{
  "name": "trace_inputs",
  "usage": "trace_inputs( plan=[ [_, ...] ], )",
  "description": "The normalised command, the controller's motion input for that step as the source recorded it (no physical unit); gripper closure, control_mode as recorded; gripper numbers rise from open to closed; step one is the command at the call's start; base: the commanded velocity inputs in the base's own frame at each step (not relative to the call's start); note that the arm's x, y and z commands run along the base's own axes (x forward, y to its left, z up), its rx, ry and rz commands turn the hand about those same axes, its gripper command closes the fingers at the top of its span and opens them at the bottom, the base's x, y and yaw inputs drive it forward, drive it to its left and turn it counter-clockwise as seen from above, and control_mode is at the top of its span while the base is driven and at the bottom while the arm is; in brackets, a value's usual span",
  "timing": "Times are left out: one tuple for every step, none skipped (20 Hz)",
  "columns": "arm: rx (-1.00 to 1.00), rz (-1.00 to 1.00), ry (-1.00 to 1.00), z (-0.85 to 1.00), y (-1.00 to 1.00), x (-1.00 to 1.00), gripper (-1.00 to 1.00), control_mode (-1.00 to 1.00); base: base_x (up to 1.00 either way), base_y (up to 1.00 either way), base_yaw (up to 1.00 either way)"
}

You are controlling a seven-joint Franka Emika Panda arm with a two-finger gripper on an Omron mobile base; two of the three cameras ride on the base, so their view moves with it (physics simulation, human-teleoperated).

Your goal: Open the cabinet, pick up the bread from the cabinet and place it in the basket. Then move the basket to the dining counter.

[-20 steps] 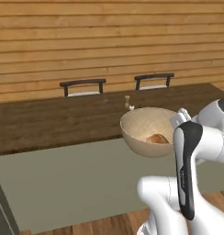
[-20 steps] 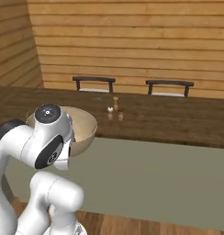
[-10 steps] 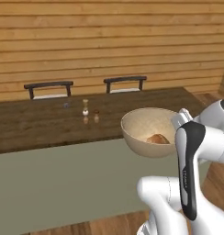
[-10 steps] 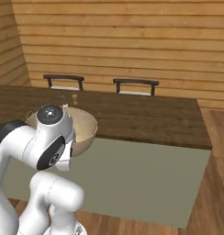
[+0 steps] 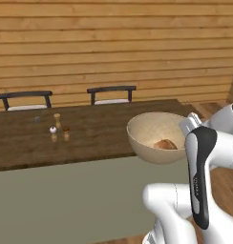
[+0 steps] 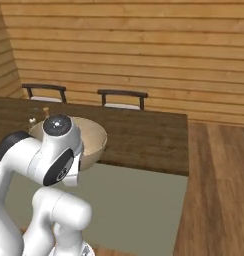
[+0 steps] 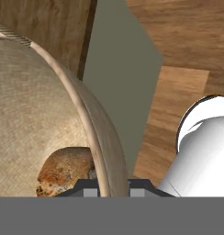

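The basket (image 5: pixel 156 140) is held raised in the air by the gripper (image 7: pixel 107 186), whose fingers are clamped on the basket rim, one inside and one outside the wall. The bread (image 5: pixel 164 144) is seen lying inside the basket, on its bottom near the gripped side. In the left base view, the basket is positioned at the near edge of the dining counter (image 5: pixel 90 133), toward its right end. Small shakers (image 5: pixel 58 131) are located on the counter, well apart from the basket. Two chairs (image 5: pixel 111 94) are placed behind the counter.

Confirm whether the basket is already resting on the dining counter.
No. The basket hangs in the air, clamped at its rim by the gripper, in front of the dining counter, with the bread inside.
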Motion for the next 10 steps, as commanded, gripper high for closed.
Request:
trace_inputs(
  plan=[
    [0.00, 0.00, 0.00, 0.00, 0.00, 0.00, 1.00, 1.00, 0.58, -0.26, 0.02],
    [0.00, 0.00, 0.00, 0.00, 0.00, 0.00, 1.00, 1.00, 0.50, -0.18, 0.00],
    [0.00, 0.00, 0.00, 0.00, 0.00, 0.00, 1.00, 1.00, 0.49, -0.15, 0.00],
    [0.00, 0.00, 0.00, 0.00, 0.00, 0.00, 1.00, 1.00, 0.58, -0.07, 0.05],
    [0.00, 0.00, 0.00, 0.00, 0.00, 0.00, 1.00, 1.00, 0.61, -0.06, 0.06],
    [0.00, 0.00, 0.00, 0.00, 0.00, 0.00, 1.00, 1.00, 0.66, -0.03, 0.06],
    [0.00, 0.00, 0.00, 0.00, 0.00, 0.00, 1.00, 1.00, 0.66, -0.02, 0.06],
    [0.00, 0.00, 0.00, 0.00, 0.00, 0.00, 1.00, 1.00, 0.64, -0.02, 0.05],
    [0.00, 0.00, 0.00, 0.00, 0.00, 0.00, 1.00, 1.00, 0.61, -0.04, 0.06],
    [0.00, 0.00, 0.00, 0.00, 0.00, 0.00, 1.00, 1.00, 0.64, -0.05, 0.07]
  ],
)
